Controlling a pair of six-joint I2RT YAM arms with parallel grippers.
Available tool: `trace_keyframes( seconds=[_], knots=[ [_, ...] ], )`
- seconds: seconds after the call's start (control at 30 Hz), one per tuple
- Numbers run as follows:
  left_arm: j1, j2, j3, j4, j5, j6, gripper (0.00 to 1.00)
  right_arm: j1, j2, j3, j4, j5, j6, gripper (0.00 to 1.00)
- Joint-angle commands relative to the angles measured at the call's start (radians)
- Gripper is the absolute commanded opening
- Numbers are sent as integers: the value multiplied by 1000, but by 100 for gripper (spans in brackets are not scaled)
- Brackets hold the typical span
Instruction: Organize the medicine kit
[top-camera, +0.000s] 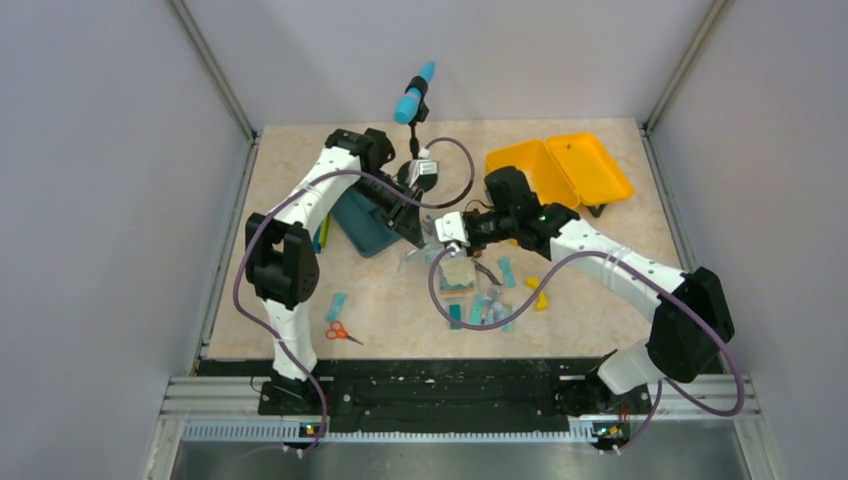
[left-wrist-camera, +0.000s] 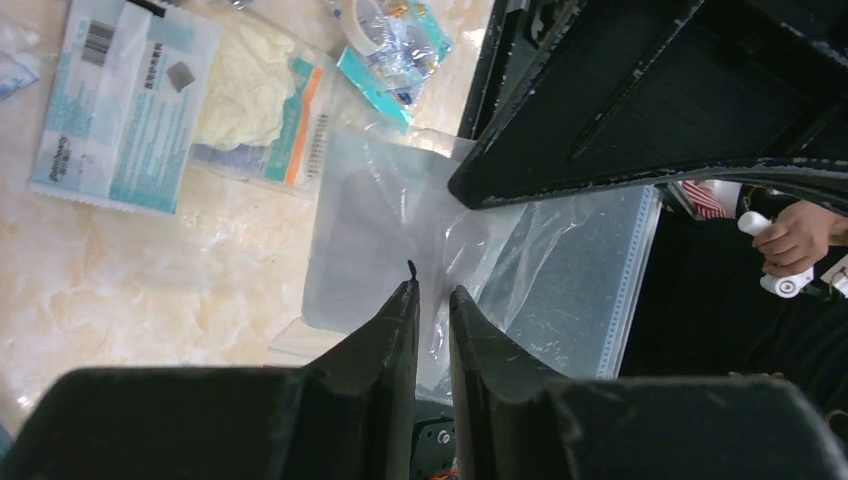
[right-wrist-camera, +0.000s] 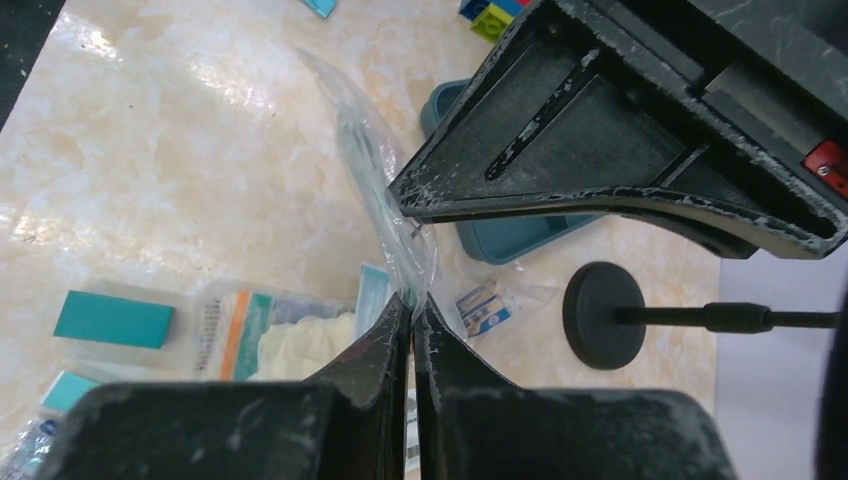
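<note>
The medicine kit (top-camera: 560, 170), a yellow box, lies open at the back right. Its dark teal insert tray (top-camera: 365, 225) lies apart from it, left of centre, and shows in the right wrist view (right-wrist-camera: 520, 235). My left gripper (top-camera: 418, 232) and right gripper (top-camera: 443, 232) meet above the table's middle. The right one is shut on a clear plastic bag (left-wrist-camera: 540, 270), held up between them. In the left wrist view my gripper (left-wrist-camera: 432, 292) is opening around its crumpled film. In the right wrist view my gripper (right-wrist-camera: 411, 300) pinches the bag's edge (right-wrist-camera: 375, 170).
Loose packets lie below the grippers: a glove packet (left-wrist-camera: 260, 100), a white and teal packet (left-wrist-camera: 125, 100), bagged tape (left-wrist-camera: 390, 40), plasters (right-wrist-camera: 490, 305). Orange scissors (top-camera: 340, 331) lie front left, a small yellow curved piece (top-camera: 540, 296) right. A microphone stand (top-camera: 415, 95) stands at the back.
</note>
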Motion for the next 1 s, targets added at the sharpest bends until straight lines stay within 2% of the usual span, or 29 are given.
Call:
trace_keyframes(
  seconds=[0.0,0.17,0.27,0.3,0.43,0.67,0.83,0.97],
  knots=[
    [8,-41,34,77,-62,-121,29,9,-50,-2,-73,26,25,0],
    [34,-144,39,159,-169,-230,51,-79,-158,-17,-233,78,45,0],
    [71,-217,10,239,-172,-302,61,-170,-203,12,-336,88,71,0],
    [80,-238,-8,262,-175,-316,68,-203,-209,28,-364,93,85,0],
    [86,-300,-64,290,-201,-298,69,-350,-162,143,-491,76,112,0],
    [81,-391,-179,360,-257,-257,69,-549,151,506,-662,56,227,0],
    [81,-443,-243,390,-290,-271,67,-569,477,874,-931,140,254,0],
    [81,-477,-288,398,-291,-274,66,-576,707,1114,-1062,137,348,0]
  ],
)
